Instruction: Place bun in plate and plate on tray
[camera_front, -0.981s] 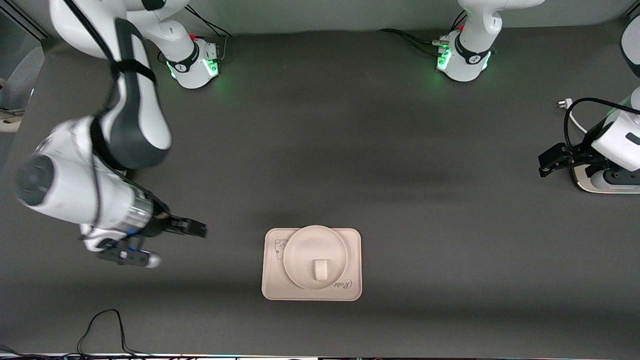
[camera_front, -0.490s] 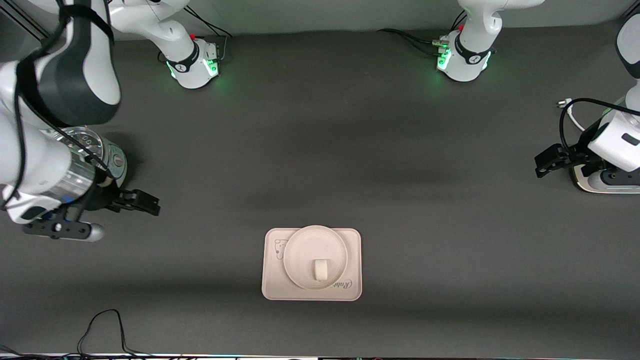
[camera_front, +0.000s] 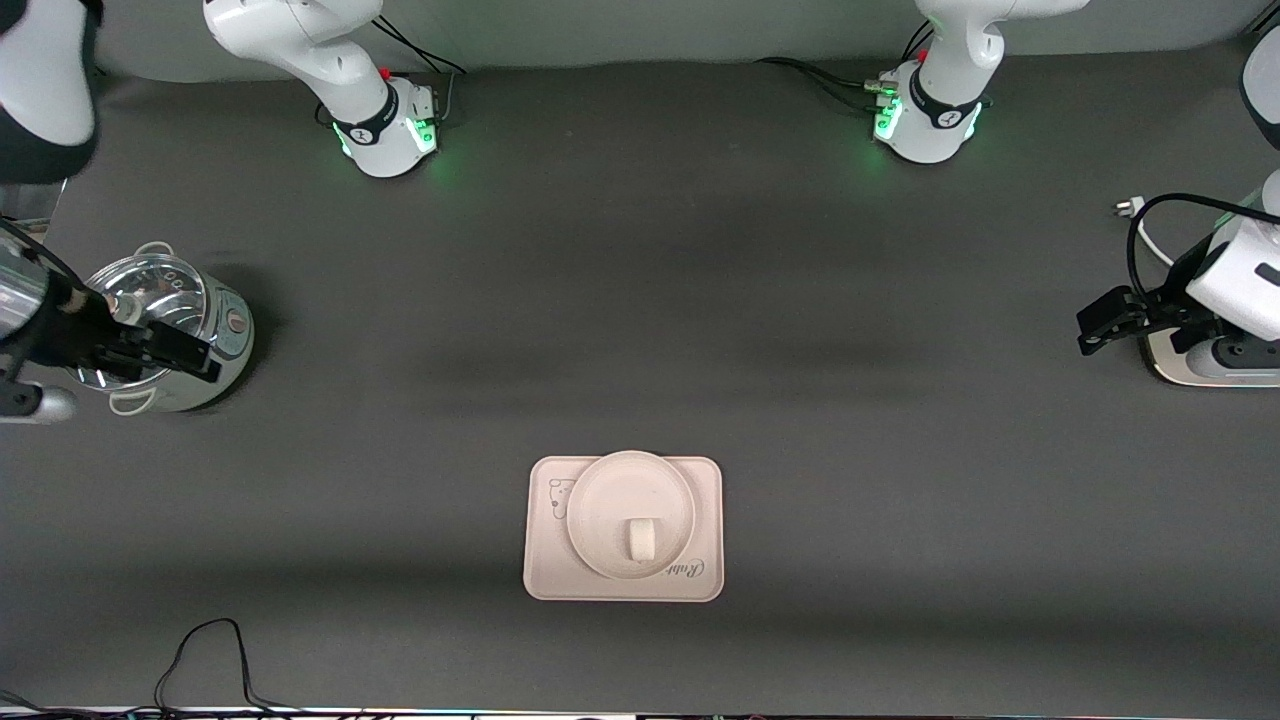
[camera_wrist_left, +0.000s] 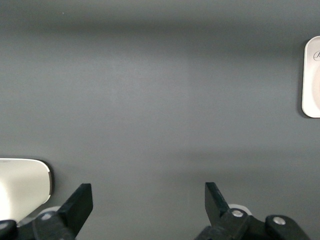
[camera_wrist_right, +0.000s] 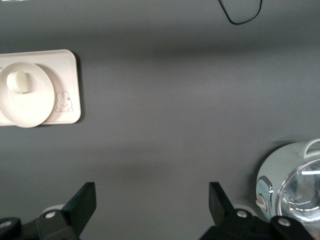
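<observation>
Right gripper: the black two-finger right gripper (camera_front: 165, 352) is at the right arm's end of the table, up over a round silver and pale green cooking pot with a glass lid (camera_front: 190, 335); its fingers (camera_wrist_right: 80, 205) are wide apart and hold nothing
Pot: it stands on the dark grey table (camera_front: 640, 300), well apart from the tray, and is farther from the front camera than the tray
Tray: the pale pink-cream flat tray with round corners and a small bunny drawing (camera_front: 545, 545) lies in the middle of the table, nearer to the front camera than both grippers
Plate: the round cream-white plate with a raised rim (camera_front: 610, 490) sits on the tray, between the bunny drawing and the "Rabbit" writing
Bun: the small soft off-white bun (camera_front: 641, 539) lies in the plate, close to the plate's rim on the side nearer the front camera; no gripper touches it, and both are well apart from it
Left gripper: the black two-finger left gripper (camera_front: 1100, 330) is at the left arm's end of the table, over bare table; its fingers (camera_wrist_left: 80, 202) are wide apart and hold nothing
White base: a flat white thing with a dark rim (camera_front: 1215, 365) lies just beside the left gripper
</observation>
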